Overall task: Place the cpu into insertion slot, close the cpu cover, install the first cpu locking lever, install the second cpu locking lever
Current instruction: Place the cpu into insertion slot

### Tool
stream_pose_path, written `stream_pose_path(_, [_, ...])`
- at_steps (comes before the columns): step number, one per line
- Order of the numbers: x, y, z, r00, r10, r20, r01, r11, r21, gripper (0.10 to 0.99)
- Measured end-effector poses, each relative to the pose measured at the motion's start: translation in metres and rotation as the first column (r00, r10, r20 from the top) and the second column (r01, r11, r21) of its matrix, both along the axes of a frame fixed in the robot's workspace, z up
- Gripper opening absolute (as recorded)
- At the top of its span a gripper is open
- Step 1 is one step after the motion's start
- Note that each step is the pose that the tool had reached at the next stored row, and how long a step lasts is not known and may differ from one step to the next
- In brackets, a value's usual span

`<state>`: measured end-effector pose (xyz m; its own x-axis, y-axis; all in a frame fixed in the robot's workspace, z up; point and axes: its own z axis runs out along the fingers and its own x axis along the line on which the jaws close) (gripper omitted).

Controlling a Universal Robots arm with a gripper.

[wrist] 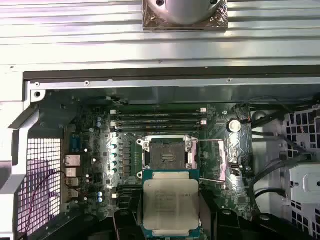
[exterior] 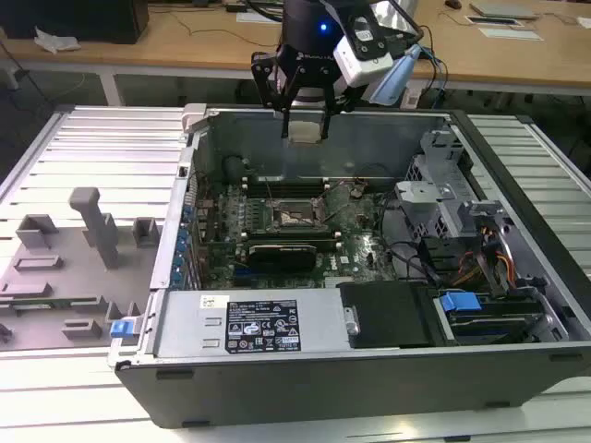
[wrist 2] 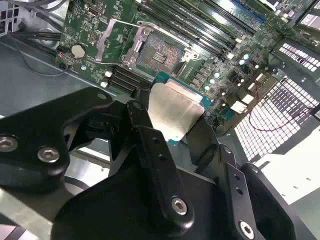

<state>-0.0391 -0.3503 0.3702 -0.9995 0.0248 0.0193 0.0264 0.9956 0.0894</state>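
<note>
Hanging above the open grey sheet-metal computer case (exterior: 416, 388), black angular pincer (exterior: 306, 129) clamped on two opposite edges of the small flat square cpu (wrist: 170, 202), dull silver-grey metal on top. Below, on the green circuit board (wrist: 95, 150): small square dark insertion slot (wrist: 166, 156) with shiny rim, unfilled; thin silver window-framed cpu cover (wrist: 218, 160) flipped open beside it.
</note>
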Motion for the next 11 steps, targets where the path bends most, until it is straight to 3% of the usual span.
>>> stream_pose_path(6, [0.0000,0.0000,-0.0036,1.0000,0.000,0.0001,0.000,1.0000,0.000,0.541])
stream_pose_path(11, [-0.0005,0.0000,-0.0126,1.0000,0.000,0.0021,0.000,1.0000,0.000,0.541])
